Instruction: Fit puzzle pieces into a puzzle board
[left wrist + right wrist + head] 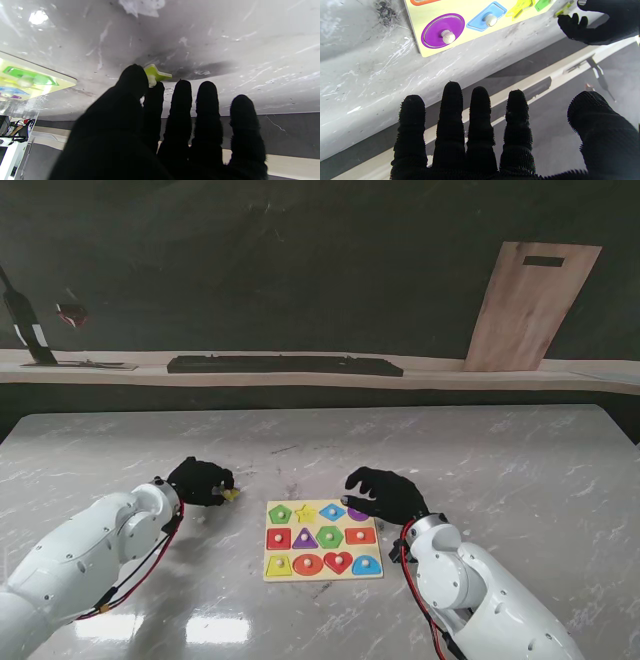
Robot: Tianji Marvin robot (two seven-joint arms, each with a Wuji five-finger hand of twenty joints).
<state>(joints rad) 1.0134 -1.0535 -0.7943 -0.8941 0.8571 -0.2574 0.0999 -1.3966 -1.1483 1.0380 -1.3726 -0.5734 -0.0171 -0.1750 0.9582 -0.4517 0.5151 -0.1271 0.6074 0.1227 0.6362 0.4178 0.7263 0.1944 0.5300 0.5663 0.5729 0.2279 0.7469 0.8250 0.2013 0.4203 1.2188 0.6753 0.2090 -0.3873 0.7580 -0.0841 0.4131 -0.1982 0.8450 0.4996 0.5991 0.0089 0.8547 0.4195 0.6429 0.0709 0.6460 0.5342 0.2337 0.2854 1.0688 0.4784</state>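
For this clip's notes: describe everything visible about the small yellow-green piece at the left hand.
The yellow-green piece is small, flat and looks like painted wood or plastic, with a pale knob on one face. Its full outline is hidden by the fingers, so its shape is unclear. The left hand pinches it between thumb and index finger, low over the marble table, left of the puzzle board and off it. Whether it touches the table cannot be told.

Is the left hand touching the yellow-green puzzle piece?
Touching. The left wrist view shows the yellow-green puzzle piece pinched between thumb and index fingertip of the left hand.
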